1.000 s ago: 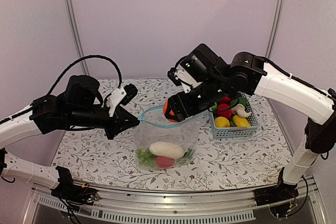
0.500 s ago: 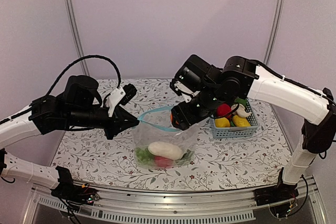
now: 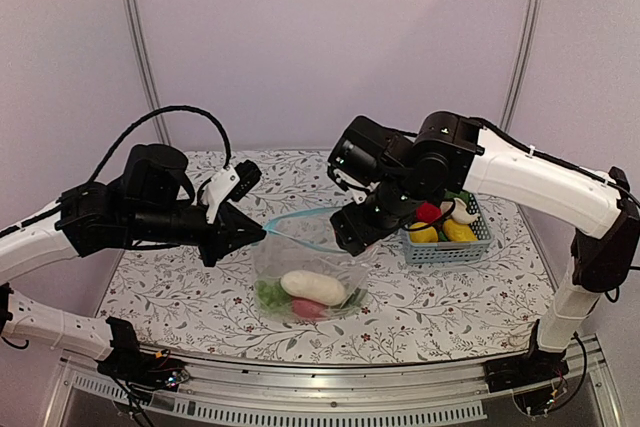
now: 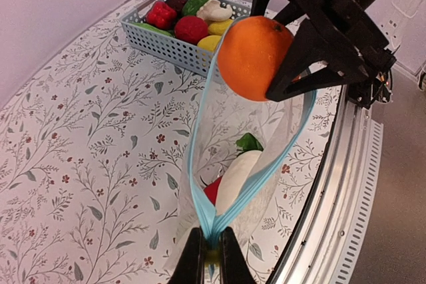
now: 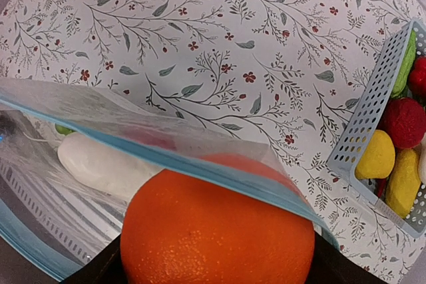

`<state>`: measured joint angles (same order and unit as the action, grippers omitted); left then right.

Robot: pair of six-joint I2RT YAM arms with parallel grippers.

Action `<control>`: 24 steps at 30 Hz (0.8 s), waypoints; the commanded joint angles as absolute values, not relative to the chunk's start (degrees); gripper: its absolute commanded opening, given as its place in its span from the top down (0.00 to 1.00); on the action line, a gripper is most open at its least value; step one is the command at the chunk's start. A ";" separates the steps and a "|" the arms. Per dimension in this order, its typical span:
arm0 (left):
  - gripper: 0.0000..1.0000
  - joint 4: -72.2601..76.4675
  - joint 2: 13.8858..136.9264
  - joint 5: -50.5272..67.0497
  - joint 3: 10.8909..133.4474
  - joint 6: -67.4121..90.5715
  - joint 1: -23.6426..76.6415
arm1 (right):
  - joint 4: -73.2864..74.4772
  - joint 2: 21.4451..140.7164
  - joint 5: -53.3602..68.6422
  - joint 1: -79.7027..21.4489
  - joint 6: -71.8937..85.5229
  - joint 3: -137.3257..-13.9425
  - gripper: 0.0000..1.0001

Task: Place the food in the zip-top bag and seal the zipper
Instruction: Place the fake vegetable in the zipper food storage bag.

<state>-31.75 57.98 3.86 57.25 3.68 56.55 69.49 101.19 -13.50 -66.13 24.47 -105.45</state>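
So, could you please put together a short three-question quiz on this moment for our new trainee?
1. True or false: the right gripper is letting go of the orange at the mouth of the zip-top bag.
2. What is the left gripper pinching? A) the basket rim B) the zipper at the bag's corner C) the tomato
3. Which white food already lies inside the bag?
Key: 1 true; 2 B; 3 the radish.

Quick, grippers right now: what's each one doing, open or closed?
Left gripper: closed, pinching the corner of the bag at its zipper strip.
Right gripper: opening to let go of the orange, at the bag's open mouth.
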 commanded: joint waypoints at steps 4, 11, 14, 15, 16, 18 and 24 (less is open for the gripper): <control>1.00 -29.90 57.51 4.01 56.78 4.29 56.10 | 71.06 101.37 -14.56 -66.85 23.76 -106.57 0.17; 1.00 -29.97 57.47 4.05 56.70 4.26 56.07 | 69.75 100.33 -12.20 -66.98 23.04 -106.96 0.12; 1.00 -29.97 57.39 4.05 56.75 4.24 56.07 | 69.45 99.81 -11.70 -66.97 22.94 -107.13 0.11; 1.00 -29.93 57.39 4.02 56.70 4.30 56.12 | 69.23 99.52 -11.43 -67.02 22.82 -107.14 0.10; 1.00 -29.95 57.39 3.96 56.69 4.37 56.08 | 68.95 99.26 -11.05 -66.98 22.82 -107.14 0.10; 1.00 -29.94 57.44 3.96 56.69 4.36 56.07 | 68.42 98.70 -10.21 -66.98 22.90 -107.14 0.09; 1.00 -30.01 57.24 3.67 56.60 4.32 56.08 | 65.78 94.84 -7.43 -66.97 23.70 -107.13 0.09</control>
<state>-31.57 57.98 3.84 57.21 3.84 56.55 68.18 99.02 -9.85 -66.74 23.16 -105.60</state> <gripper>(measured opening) 0.026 0.913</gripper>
